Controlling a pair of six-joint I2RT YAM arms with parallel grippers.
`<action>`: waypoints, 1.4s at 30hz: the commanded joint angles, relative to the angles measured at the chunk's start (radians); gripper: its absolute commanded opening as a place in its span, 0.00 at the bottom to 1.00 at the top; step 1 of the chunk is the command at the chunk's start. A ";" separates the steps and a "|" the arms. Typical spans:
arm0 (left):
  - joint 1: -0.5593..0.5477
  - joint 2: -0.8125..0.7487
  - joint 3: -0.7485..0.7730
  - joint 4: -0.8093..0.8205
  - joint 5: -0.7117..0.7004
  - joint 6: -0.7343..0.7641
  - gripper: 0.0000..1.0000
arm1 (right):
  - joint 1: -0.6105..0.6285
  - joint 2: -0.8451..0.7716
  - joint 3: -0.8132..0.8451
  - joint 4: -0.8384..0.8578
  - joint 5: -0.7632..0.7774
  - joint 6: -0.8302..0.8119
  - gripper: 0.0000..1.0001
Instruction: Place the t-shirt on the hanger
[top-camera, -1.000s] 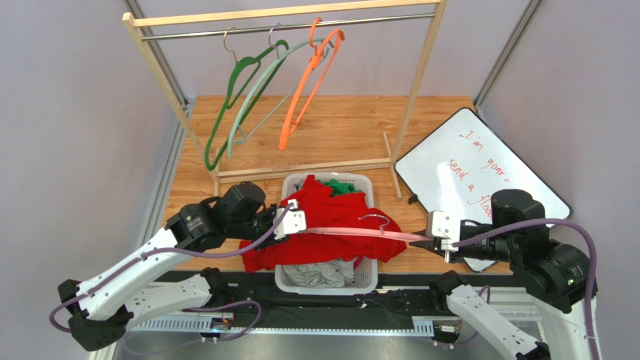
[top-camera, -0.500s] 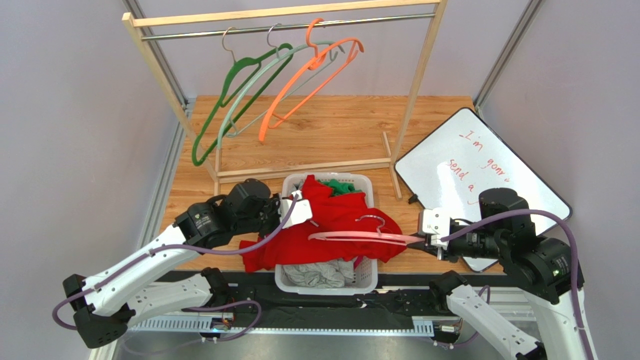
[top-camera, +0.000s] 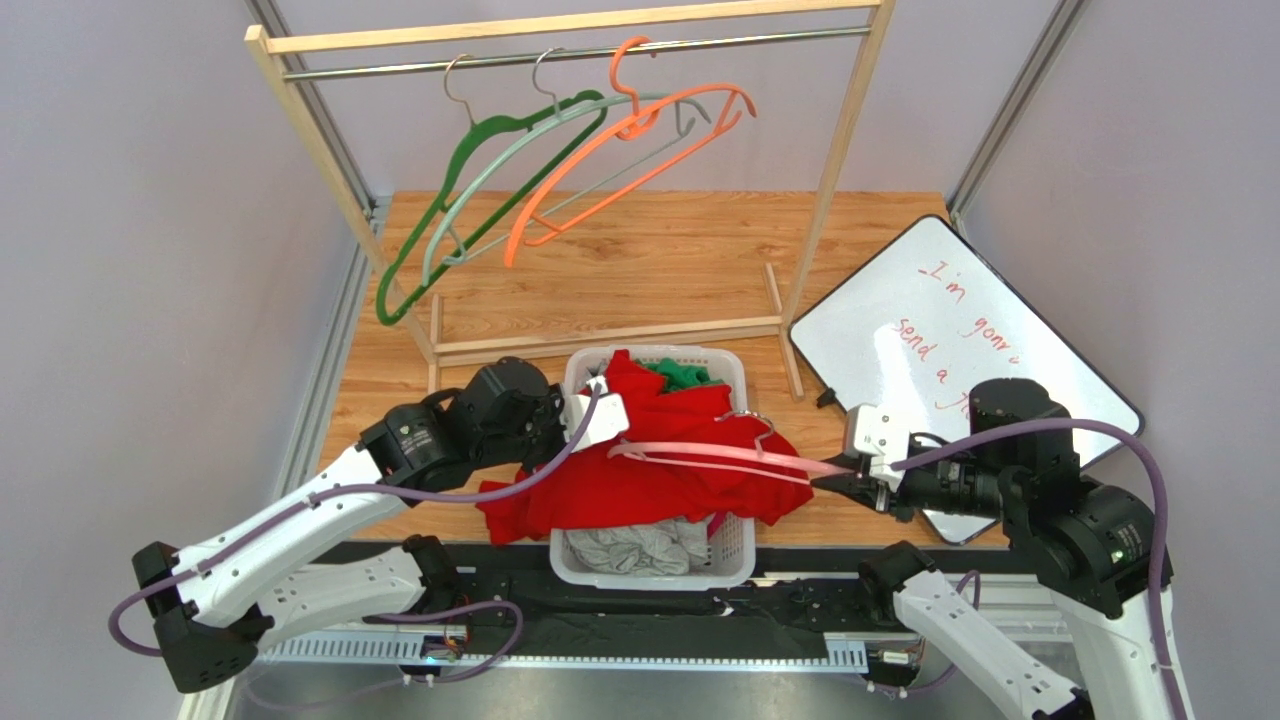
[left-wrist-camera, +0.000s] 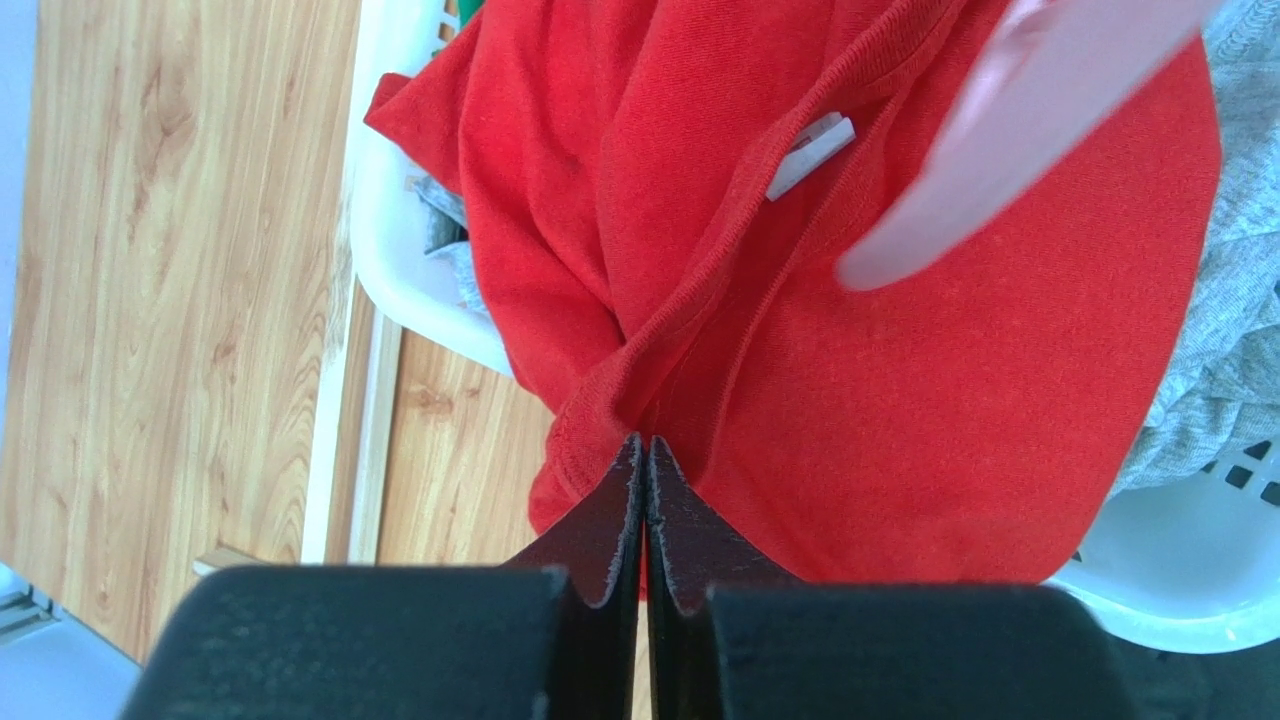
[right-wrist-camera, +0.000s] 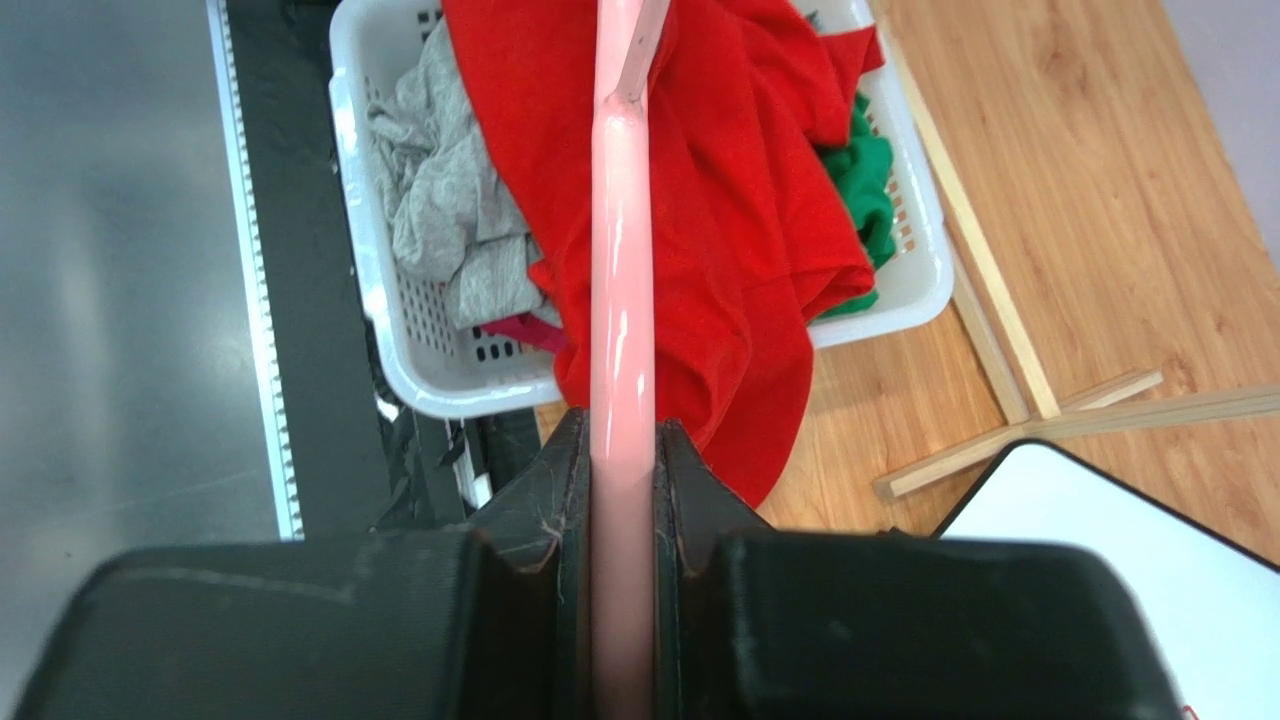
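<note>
The red t-shirt (top-camera: 631, 488) lies draped over the white basket (top-camera: 729, 563) and spills over its left rim. My left gripper (top-camera: 609, 423) sits at the cloth's upper left. In the left wrist view this gripper (left-wrist-camera: 646, 446) is shut, and a folded edge of the t-shirt (left-wrist-camera: 932, 375) runs into its tips. The pale pink hanger (top-camera: 706, 455) lies level above the shirt, hook up. My right gripper (top-camera: 849, 473) holds its right end. In the right wrist view that gripper (right-wrist-camera: 621, 435) is shut on the hanger (right-wrist-camera: 621, 300), over the t-shirt (right-wrist-camera: 736, 225).
A grey garment (right-wrist-camera: 451, 210) and a small green garment (right-wrist-camera: 857, 180) lie in the basket (right-wrist-camera: 376, 300). Behind it stands a wooden rack (top-camera: 571, 27) with green (top-camera: 451, 225), mint (top-camera: 496, 188) and orange hangers (top-camera: 631, 150) swung up. A whiteboard (top-camera: 962, 330) lies at the right.
My left gripper has shut on the t-shirt's edge and shifted slightly toward the rack. The right gripper still holds the pink hanger over the basket. The rack's hangers have swung upward.
</note>
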 joint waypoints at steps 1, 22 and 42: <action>-0.003 -0.022 0.040 -0.008 0.013 -0.029 0.00 | -0.001 0.004 -0.010 0.178 -0.029 0.110 0.00; -0.001 0.010 0.159 -0.092 0.063 -0.067 0.00 | -0.001 0.038 -0.097 0.313 -0.083 0.135 0.00; -0.001 0.059 0.056 0.058 -0.059 -0.037 0.57 | -0.001 -0.016 -0.157 0.270 0.000 0.120 0.00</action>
